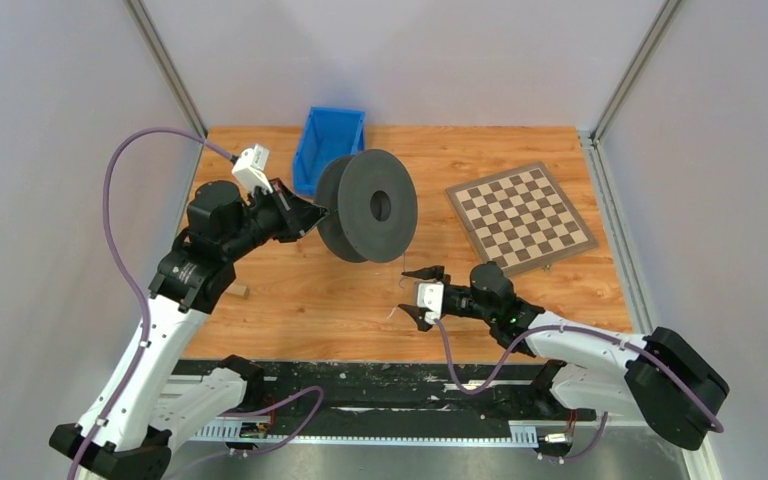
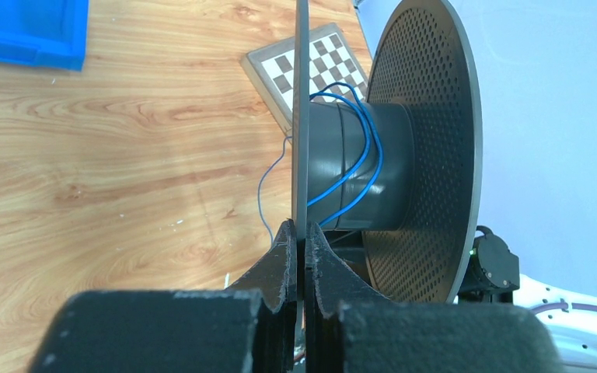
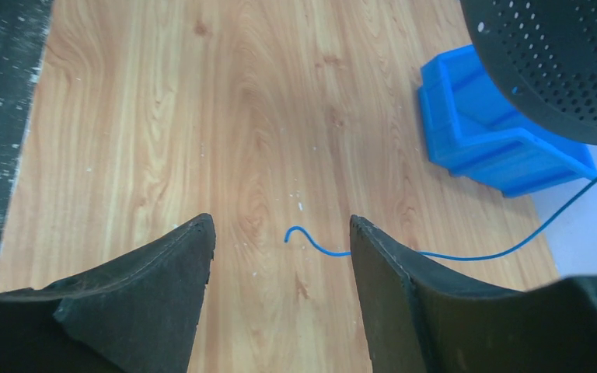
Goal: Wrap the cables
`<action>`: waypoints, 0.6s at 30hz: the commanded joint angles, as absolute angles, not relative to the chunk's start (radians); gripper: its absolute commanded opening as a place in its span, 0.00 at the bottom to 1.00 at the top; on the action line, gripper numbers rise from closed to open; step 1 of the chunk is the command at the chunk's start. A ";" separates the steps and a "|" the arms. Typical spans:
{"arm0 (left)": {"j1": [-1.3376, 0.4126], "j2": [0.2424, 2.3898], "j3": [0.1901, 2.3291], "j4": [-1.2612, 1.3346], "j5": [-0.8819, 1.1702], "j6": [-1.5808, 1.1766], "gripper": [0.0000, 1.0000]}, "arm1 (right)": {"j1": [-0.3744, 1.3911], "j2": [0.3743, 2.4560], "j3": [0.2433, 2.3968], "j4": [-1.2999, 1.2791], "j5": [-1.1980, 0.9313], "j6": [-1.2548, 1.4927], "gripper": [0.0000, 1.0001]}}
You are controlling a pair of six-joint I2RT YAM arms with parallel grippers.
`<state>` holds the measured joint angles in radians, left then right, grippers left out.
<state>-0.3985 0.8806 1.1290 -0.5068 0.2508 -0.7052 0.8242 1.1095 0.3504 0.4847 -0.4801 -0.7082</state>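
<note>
Top view: the left tool (image 1: 317,214) is clenched on the edge of the black spool's (image 1: 370,205) near flange, and the right tool (image 1: 406,292) stands released. Left wrist view — the cable (image 2: 364,151) loops loosely round the spool's core. Right wrist view — its loose end curls between the parted jaws, ungripped.

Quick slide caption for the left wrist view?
Left claw clamped on the spool rim, blue wire looped loosely around its hub, chessboard behind.
</note>
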 commanded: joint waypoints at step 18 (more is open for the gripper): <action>-0.395 0.889 1.184 -0.431 0.253 -0.739 0.00 | 0.828 1.190 0.342 0.601 -0.395 -0.752 0.24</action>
